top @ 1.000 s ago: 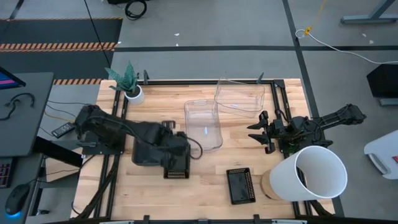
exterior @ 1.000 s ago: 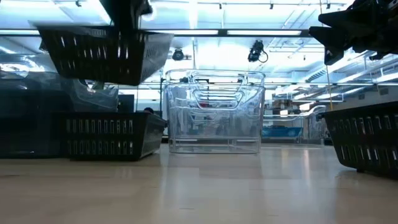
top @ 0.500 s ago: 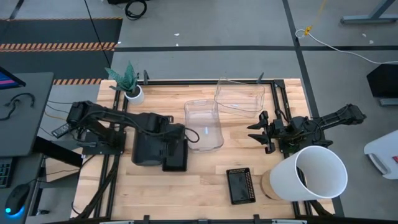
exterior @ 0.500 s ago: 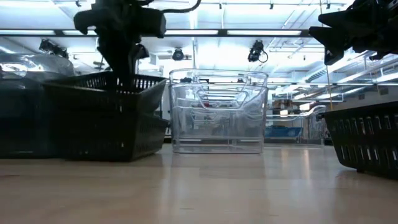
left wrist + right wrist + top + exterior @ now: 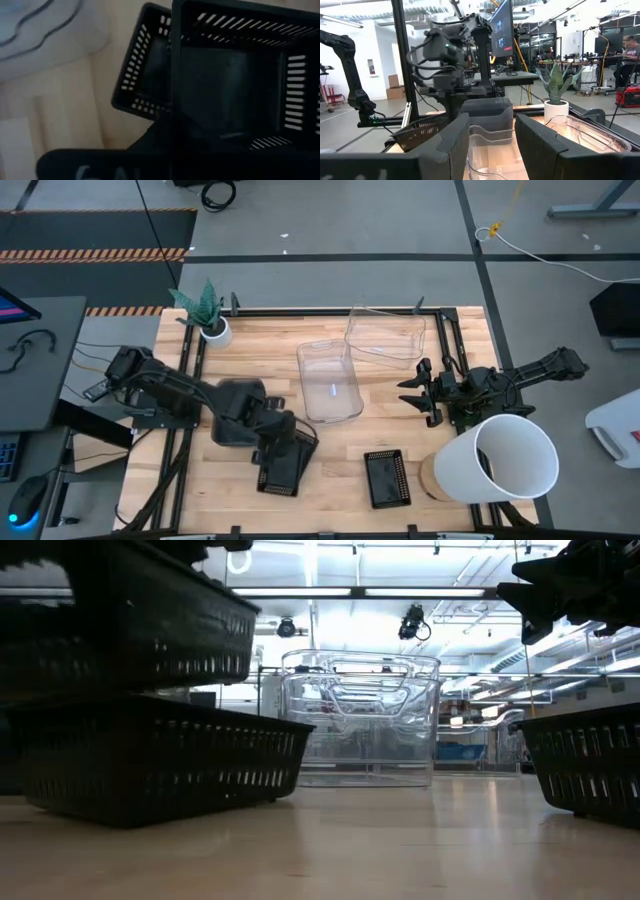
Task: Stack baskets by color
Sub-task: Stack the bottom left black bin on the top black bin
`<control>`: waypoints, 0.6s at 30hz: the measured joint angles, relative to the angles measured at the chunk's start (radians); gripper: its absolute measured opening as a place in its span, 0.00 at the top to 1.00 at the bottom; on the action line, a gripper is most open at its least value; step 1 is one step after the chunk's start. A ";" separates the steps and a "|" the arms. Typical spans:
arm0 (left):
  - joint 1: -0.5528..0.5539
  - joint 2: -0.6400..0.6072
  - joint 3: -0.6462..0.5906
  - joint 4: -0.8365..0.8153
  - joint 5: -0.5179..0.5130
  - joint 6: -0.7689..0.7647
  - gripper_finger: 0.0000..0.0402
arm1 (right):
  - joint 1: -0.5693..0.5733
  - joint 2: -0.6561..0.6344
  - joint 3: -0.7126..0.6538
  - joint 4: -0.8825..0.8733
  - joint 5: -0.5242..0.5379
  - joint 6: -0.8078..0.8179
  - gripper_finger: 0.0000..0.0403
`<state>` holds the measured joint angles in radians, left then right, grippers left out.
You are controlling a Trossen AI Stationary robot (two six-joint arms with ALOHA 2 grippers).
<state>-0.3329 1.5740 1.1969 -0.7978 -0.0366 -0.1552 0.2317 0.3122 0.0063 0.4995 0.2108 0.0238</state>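
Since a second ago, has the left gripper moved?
Yes. In the high view the left gripper, with a black basket, has shifted away from the plant pot toward the near table edge.

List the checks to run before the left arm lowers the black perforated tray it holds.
1. Left hand grips the raised black perforated plastic tray: ok.
2. Second black perforated tray sits flat on the wooden table: ok.
3. Both trays lined up for nesting: not ok, offset in the left wrist view.
4. Right hand open, away from the trays: ok.
5. Lower tray empty inside: cannot tell.
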 joint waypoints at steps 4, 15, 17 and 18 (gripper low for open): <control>-0.030 0.033 0.000 0.042 -0.051 0.067 0.86 | 0.000 0.000 0.000 -0.002 0.000 0.000 0.59; 0.023 0.057 0.001 0.116 -0.127 0.211 0.80 | 0.000 0.008 0.000 -0.001 0.000 0.000 0.59; 0.024 0.056 0.015 0.106 -0.101 0.194 0.82 | 0.000 0.008 0.000 0.000 0.000 0.000 0.59; 0.021 0.056 0.032 0.106 -0.072 0.189 0.82 | 0.000 0.008 0.000 0.000 0.000 0.000 0.59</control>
<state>-0.3119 1.6299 1.2286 -0.6915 -0.1086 0.0337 0.2317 0.3206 0.0063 0.4995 0.2108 0.0238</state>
